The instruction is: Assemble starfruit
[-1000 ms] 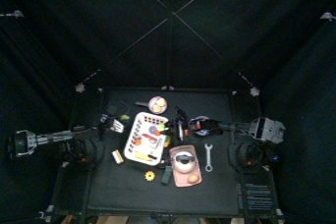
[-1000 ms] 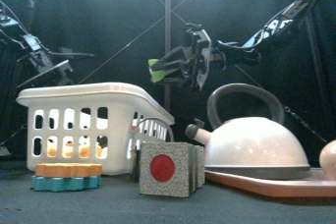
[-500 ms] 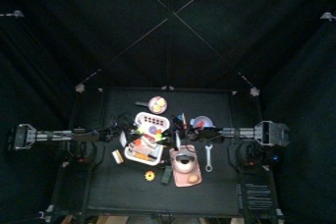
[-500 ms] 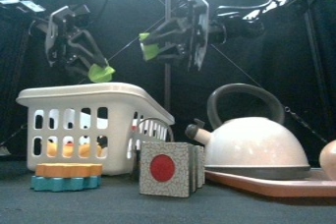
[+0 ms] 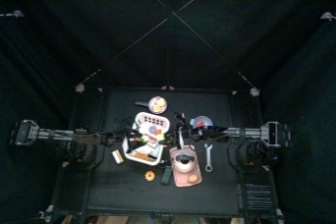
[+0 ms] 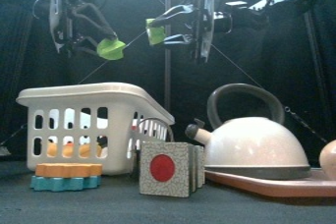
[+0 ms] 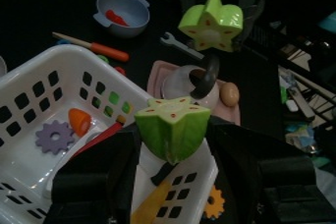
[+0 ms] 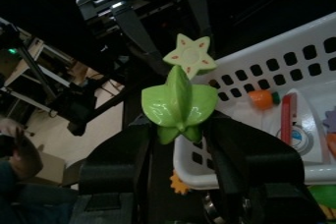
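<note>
Both arms raised above the table, meeting over the white basket (image 6: pixel 85 120).

Left gripper (image 7: pixel 175 135): jaws clamped on a green starfruit half (image 7: pixel 175 130), star-shaped cut face toward the wrist camera. In the front view this half (image 6: pixel 110 47) hangs high in the air, above the basket's left-middle part.

Right gripper (image 8: pixel 182 110): jaws clamped on the other starfruit half (image 8: pixel 180 107). In the front view it (image 6: pixel 156 33) sits near the first half but apart from it, a small gap between them, slightly higher. The left wrist view shows this second half (image 7: pixel 214 23) facing the held one, with air between. The right wrist view shows the pale star-shaped face of the left arm's half (image 8: pixel 191 54) just beyond its own piece. The halves are not joined.

Front view, on the table: basket at left with orange pieces showing through its slots; an orange and blue gear-shaped block (image 6: pixel 69 176) lying flat in front of it; a grey cube with a red dot (image 6: pixel 168 167) beside the basket; a white kettle (image 6: pixel 253 141) with a dark arched handle, standing on a pink tray (image 6: pixel 278 183) at right.

Left wrist view: a blue bowl (image 7: pixel 121 9) with something red inside, a wrench (image 7: pixel 182 44), and inside the basket a purple gear (image 7: pixel 54 137).

Right wrist view looks past the curtain; a person (image 8: pixel 19 159) is at the edge, blurred.
</note>
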{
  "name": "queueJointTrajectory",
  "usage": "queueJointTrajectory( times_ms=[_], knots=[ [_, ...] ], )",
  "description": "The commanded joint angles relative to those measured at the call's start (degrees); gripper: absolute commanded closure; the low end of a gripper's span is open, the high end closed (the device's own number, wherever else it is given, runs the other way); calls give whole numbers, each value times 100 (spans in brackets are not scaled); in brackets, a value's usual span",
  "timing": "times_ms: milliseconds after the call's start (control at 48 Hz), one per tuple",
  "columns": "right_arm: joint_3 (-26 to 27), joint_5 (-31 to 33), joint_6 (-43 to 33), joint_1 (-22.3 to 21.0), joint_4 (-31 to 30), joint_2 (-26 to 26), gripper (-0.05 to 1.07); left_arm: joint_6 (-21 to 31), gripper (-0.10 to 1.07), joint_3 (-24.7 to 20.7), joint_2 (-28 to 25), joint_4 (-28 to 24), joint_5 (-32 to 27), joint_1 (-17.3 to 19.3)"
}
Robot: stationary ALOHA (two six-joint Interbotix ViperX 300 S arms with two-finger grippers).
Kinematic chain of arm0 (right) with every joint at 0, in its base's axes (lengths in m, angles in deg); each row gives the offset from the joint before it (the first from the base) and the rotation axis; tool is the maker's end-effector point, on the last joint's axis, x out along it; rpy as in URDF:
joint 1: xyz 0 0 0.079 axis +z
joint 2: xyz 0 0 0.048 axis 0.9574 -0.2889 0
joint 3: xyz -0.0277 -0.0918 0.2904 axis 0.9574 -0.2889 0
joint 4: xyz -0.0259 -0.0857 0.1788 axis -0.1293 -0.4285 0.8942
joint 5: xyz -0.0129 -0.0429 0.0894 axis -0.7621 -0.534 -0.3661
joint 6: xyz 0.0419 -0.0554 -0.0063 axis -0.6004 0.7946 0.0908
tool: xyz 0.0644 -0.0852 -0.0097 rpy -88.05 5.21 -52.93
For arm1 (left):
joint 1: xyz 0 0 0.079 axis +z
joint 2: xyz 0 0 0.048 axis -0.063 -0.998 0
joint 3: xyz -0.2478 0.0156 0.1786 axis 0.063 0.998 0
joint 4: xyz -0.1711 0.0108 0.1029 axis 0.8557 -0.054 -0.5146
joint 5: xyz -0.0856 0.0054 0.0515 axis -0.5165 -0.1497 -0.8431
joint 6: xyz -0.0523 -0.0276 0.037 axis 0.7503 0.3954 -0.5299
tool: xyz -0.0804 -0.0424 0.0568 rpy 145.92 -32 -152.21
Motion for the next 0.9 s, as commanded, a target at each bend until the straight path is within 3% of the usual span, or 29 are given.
queueJointTrajectory(
  times_ms=[0,146,354,604,875],
  knots=[
    [149,-44,-510,-97,-677,255,38,-18,30,-272,-26,35,-141,-18],
    [264,-396,-1380,-255,-1617,290,38,-18,30,-457,-35,105,-308,-79],
    [580,-1081,-2531,-580,-2303,62,39,-26,30,-527,-246,185,-554,-413],
    [1125,-1635,-3120,-615,-3270,-510,39,-44,30,-396,-352,316,-483,-642],
    [1705,-2039,-3357,-765,-3656,-1063,39,-35,30,-176,-352,492,-475,-659]
  ],
)
